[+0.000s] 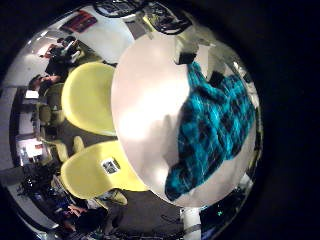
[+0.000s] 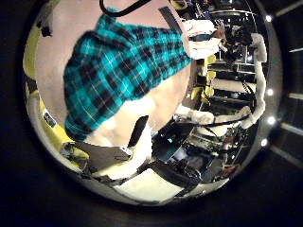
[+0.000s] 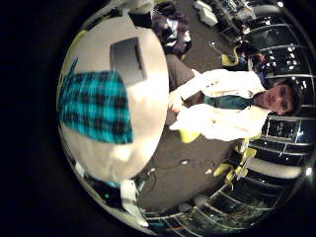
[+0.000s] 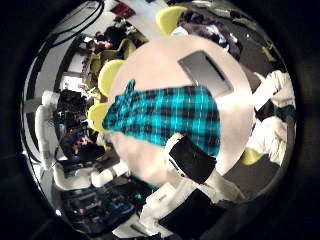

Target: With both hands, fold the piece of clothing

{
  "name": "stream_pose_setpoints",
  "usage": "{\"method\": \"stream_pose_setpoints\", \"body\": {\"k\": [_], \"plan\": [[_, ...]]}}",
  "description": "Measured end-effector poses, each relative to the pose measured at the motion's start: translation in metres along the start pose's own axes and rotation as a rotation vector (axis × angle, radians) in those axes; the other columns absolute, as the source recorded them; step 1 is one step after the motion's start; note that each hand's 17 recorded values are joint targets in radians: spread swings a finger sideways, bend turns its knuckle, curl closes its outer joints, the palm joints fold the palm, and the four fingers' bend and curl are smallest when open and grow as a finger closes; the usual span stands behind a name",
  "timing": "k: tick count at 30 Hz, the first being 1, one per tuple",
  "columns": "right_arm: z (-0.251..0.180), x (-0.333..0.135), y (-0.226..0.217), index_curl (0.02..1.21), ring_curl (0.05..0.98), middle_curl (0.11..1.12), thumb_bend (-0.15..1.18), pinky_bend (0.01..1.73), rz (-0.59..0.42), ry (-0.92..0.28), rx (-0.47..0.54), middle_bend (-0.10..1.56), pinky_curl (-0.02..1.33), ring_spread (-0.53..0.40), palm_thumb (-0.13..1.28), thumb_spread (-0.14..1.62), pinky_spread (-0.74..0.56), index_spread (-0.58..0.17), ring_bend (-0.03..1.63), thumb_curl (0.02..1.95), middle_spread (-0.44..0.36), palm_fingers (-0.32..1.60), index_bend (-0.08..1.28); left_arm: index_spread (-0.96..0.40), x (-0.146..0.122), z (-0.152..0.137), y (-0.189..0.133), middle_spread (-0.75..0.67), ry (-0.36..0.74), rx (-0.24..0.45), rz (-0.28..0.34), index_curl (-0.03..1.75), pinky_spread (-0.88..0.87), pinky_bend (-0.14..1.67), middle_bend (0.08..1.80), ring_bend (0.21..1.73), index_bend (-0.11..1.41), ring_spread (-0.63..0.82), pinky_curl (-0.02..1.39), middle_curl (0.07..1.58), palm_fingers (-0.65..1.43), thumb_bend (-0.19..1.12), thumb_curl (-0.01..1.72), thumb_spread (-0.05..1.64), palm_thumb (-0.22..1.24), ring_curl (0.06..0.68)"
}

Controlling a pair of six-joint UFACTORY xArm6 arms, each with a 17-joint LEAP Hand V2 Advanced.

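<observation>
**Plaid garment flat on surface, no robot hand on it yet**

Status: teal-and-black plaid garment (image 4: pixel 170 112) is spread out on the round white surface (image 4: pixel 160 60). No outside view, only palm cams, so colours are provisional. The garment fills a large part of the left thumb-side view, so my read is the left palm is fairly close above it.

Other stuff on the surface: a flat grey rectangular item (image 4: pixel 207 70), lying against the cloth's edge, touching it. Yellow chairs (image 1: pixel 88 95) beside the surface.

Robot hands:
- Left robot hand: black-tipped fingers visible in its own views, can't tell its finger state.
- Right robot hand: can't tell its finger state in the little-finger-side cam. The thumb-side cam shows a black-and-white robot hand (image 4: pixel 192 158) near the cloth's edge; can't tell which one it is, nor how its fingers stand.

Handling, judged from looks:
- Soft, light woven cloth. No stiffness, will drape and sag once lifted.
- Not fragile, probably not slippery on the pads, but can slide on the smooth surface if pushed instead of pinched.
- One end narrows (image 4: pixel 122 103), the other edge is wide and straight.

Grasp plan: pinch two corners of the same edge, one per robot hand, and carry them evenly so the fold line stays straight. Avoid a mid-panel grab, it bunches.
</observation>
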State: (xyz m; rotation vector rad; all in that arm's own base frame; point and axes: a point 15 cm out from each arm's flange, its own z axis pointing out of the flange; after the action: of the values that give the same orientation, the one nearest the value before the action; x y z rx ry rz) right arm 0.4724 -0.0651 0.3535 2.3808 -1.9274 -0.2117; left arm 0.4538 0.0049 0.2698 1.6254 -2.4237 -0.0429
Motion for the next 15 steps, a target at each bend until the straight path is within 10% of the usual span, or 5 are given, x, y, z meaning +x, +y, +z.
{"method": "stream_pose_setpoints", "body": {"k": [15], "plan": [[0.146, -0.019, 0.037, 0.31, 0.276, 0.35, -0.03, 0.41, -0.094, 0.002, -0.204, 0.25, 0.41, 0.041, 0.50, 1.10, 0.27, -0.381, 0.52, 0.36, -0.049, 0.09, 0.15, -0.10, 0.017, 0.071, 0.050, 0.11, 0.029, -0.046, -0.003, 0.44, 0.25, 0.44, 0.18, 0.75, 0.18, 0.13, 0.39, 0.37, 0.10, -0.03, 0.30, 1.05, 0.31, 0.264]]}}
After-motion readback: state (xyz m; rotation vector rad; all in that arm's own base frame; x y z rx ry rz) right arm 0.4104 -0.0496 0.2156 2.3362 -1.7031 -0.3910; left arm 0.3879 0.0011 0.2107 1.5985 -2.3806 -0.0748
